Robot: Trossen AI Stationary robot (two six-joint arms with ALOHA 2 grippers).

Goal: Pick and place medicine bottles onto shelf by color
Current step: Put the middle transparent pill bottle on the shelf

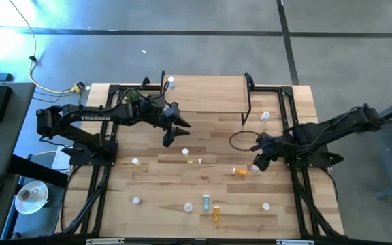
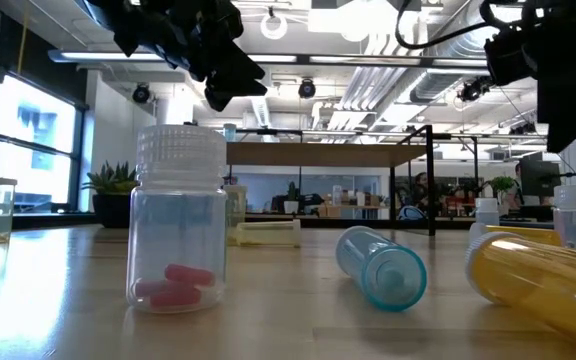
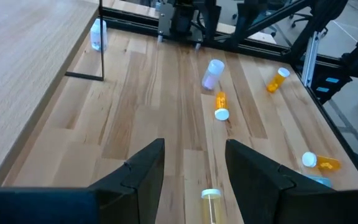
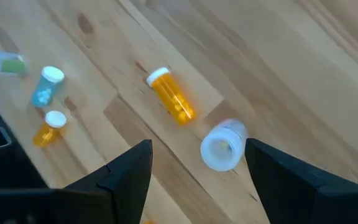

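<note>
White lettering reading "TROSSEN" marks the left arm (image 1: 94, 117). Left end effector (image 1: 176, 133) hangs part-open and empty over the surface (image 1: 162, 170). Right end effector (image 1: 258, 163) is part-open, empty, above a clear bottle (image 4: 224, 145) beside an orange bottle (image 4: 172, 97). Shelf (image 1: 206, 93) stands at the far edge.

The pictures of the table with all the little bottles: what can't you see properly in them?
- High view: the bottles' colours; a bottle on the shelf at its back corner is too small to tell.
- Low view: the yellow bottle is cut off by the picture's edge.
- Low view: the shelf top is seen edge-on, so anything on it is hidden.
- Right wrist view: the clear bottle's contents are blurred.
</note>
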